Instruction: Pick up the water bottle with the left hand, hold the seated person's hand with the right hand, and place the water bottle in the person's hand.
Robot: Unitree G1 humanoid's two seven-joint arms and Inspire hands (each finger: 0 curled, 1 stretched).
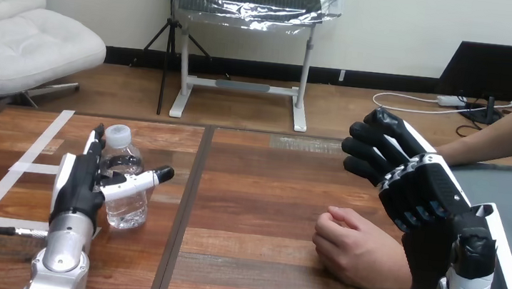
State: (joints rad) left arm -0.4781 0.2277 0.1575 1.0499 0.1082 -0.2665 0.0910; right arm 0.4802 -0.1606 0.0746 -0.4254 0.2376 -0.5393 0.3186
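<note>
Capped clear water bottle (122, 206) upright toward table's (253, 209) left edge, left hand (77, 183) open beside it, thumb across front, right hand (424, 187) raised over person's fist (353, 248) near right edge, its grip cannot be told.

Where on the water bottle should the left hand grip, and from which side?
Wrap the water bottle at mid-body from the view's left, where the left hand stands open beside it. The bottle is upright and its round body suits a side wrap.

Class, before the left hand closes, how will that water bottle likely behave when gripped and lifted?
The water bottle looks thin, clear plastic, so its walls probably dent under squeeze. Standing upright and narrow, it may tip if nudged near its white cap.
</note>
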